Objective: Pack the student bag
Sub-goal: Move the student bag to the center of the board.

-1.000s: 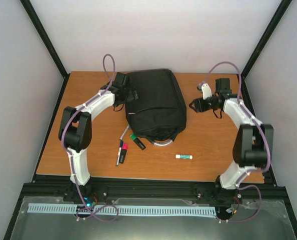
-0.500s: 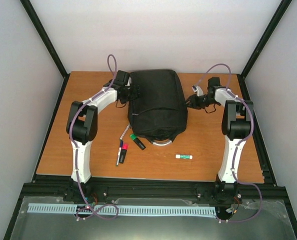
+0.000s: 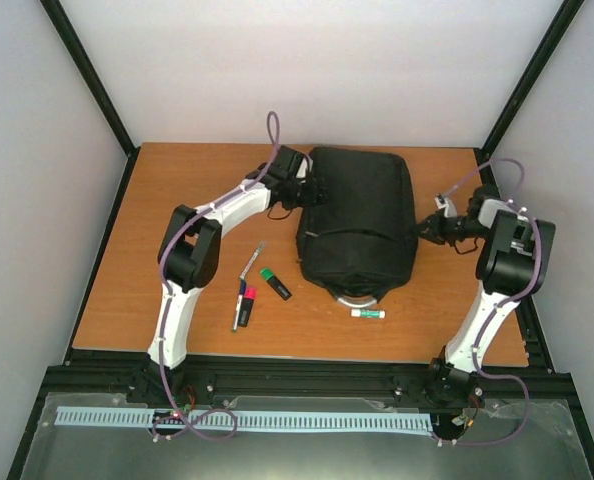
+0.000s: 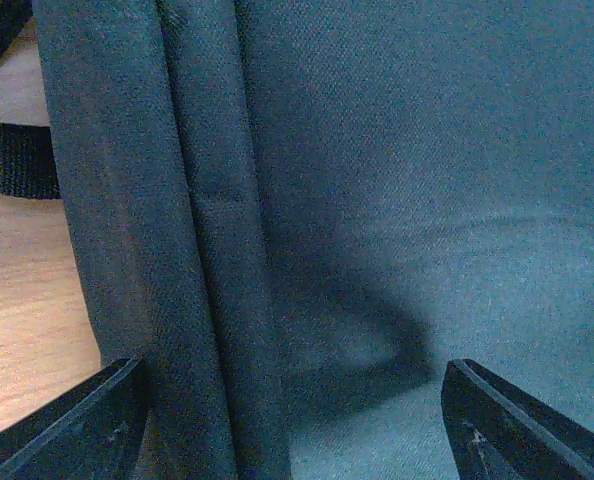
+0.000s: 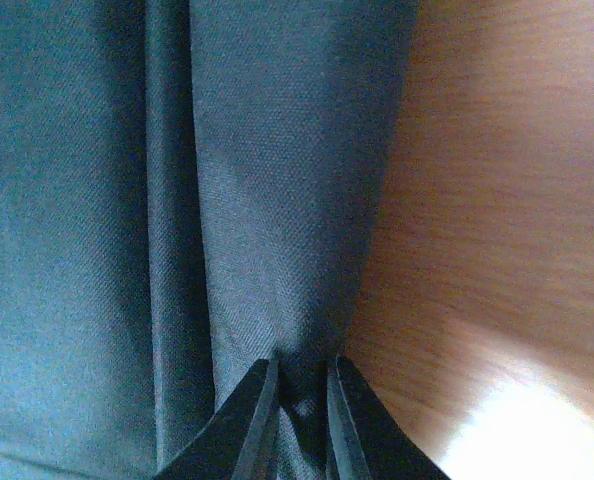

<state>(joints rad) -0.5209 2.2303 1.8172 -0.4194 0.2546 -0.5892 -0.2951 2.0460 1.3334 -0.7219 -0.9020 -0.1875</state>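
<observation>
The student bag (image 3: 362, 225) is a large black backpack lying flat on the wooden table, with its grey loop handle (image 3: 355, 297) at the near end. My left gripper (image 3: 312, 190) is at the bag's far left edge. In the left wrist view (image 4: 292, 375) its jaws stand wide apart and bag fabric (image 4: 397, 200) fills the frame. My right gripper (image 3: 429, 228) is at the bag's right edge. In the right wrist view (image 5: 302, 365) its jaws are nearly closed, pinching a fold of the bag's fabric (image 5: 277, 200).
Left of the bag's near end lie a grey pen (image 3: 250, 263), a green highlighter (image 3: 274, 283), a pink marker (image 3: 249, 300) and a dark marker (image 3: 238, 308). A white glue stick (image 3: 368, 313) lies just in front of the handle. Black frame posts border the table.
The bag has slid to the right across the table. Both grippers moved right with it, the right one pinching the bag's edge and the left one at its left side.
</observation>
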